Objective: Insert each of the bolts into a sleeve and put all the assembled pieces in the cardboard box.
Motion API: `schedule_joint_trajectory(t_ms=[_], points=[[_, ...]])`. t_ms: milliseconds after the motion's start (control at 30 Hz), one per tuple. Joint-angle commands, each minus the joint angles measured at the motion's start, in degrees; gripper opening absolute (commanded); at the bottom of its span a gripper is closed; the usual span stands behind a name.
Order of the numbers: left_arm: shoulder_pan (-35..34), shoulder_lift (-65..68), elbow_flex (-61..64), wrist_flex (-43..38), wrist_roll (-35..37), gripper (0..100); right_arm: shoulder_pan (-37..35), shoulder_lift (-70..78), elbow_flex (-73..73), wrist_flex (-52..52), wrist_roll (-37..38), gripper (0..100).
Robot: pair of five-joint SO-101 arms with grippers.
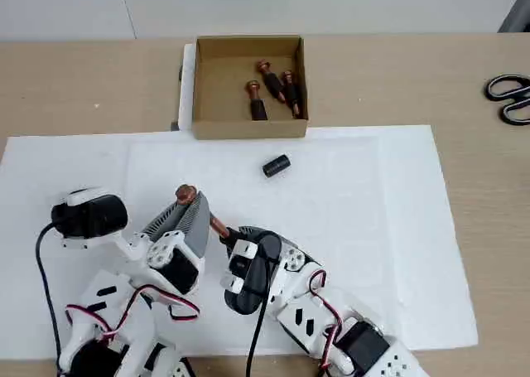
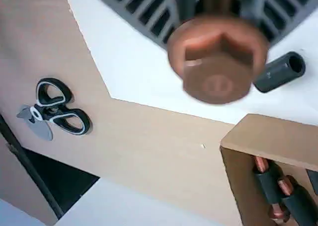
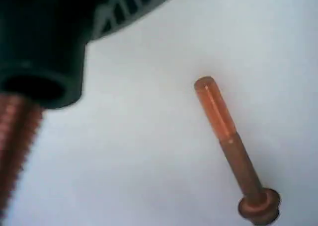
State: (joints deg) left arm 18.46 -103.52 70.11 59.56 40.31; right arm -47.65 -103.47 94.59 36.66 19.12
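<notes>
Left end effector [image 1: 192, 215]: clamped on held bolt [image 2: 216, 62], head outward.
Right end effector [image 1: 234, 243]: gripping held sleeve [image 3: 42, 62], which meets that bolt's threaded tip.
Spare sleeve [image 1: 277, 166]: on paper [image 1: 373, 228], near cardboard box [image 1: 207, 87].
Loose bolt [image 3: 233, 146]: on paper.

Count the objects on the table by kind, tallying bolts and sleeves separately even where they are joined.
Bolts: 5 (3 in the cardboard box, 1 in the left gripper, 1 lying loose)
Sleeves: 5 (3 in the box, 1 in the right gripper, 1 lying loose)
Cardboard box: 1
Scissors: 1
Total: 12
</notes>
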Motion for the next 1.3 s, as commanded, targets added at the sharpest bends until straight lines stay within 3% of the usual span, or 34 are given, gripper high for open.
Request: schedule_joint_trajectory(t_ms=[0, 500, 833, 1267], points=[[0.2, -0.2, 0.1, -1.6, 0.2, 1, 0.3, -0.5, -3.5, -1.9, 0.6, 0.4], [0.4, -0.3, 2.1, -1.8, 0.1, 1, 0.3, -0.5, -5.9, -1.8, 0.7, 0.4], [7.1, -0.3, 2.2, 3.3, -6.6, 1, 2.9, -0.5, -7.1, -1.8, 0.8, 0.4], [7.4, -0.2, 4.4, 5.9, -11.0, 1, 5.0, -0.5, -9.8, -1.8, 0.8, 0.4]])
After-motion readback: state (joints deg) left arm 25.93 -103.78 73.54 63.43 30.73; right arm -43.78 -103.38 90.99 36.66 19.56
